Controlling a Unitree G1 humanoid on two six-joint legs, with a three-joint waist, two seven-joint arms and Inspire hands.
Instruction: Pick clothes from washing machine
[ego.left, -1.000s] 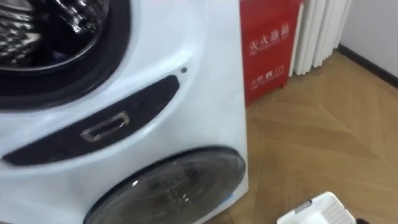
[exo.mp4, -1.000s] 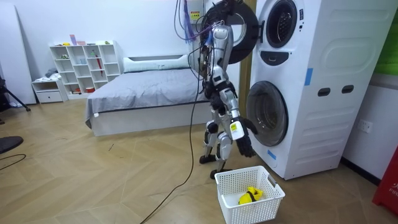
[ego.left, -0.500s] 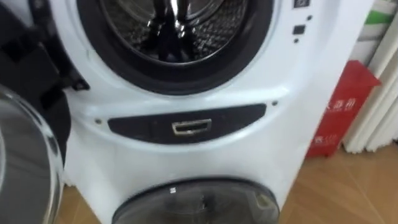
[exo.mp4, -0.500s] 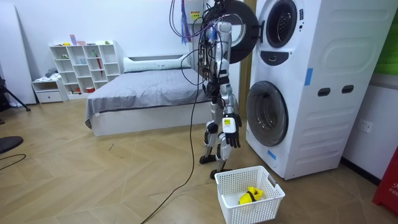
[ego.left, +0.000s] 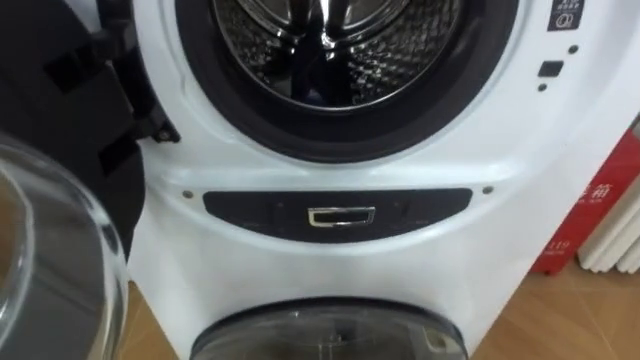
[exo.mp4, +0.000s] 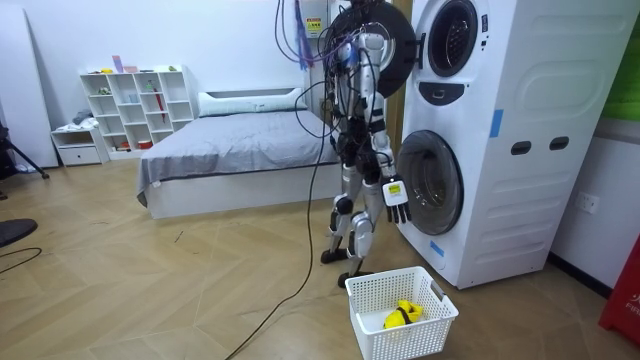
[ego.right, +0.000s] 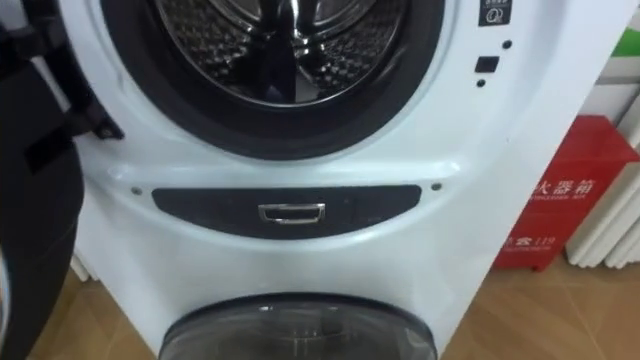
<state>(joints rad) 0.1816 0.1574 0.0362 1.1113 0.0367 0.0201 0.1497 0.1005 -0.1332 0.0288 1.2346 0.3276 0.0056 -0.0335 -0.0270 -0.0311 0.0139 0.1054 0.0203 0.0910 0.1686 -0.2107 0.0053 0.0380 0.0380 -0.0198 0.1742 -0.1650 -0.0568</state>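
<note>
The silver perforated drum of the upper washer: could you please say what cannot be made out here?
- Silver perforated drum: top cut off by both eye views' upper edge; dark reflections hide whether clothes lie inside.
- Lower round glass door: cut off by the bottom edge.
- Yellow item in the white slatted basket, room view: too small to identify.

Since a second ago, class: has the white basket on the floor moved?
No. The white basket stays on the floor by the lower front corner of the washing machine, with the yellow item inside, exactly as before.
</note>
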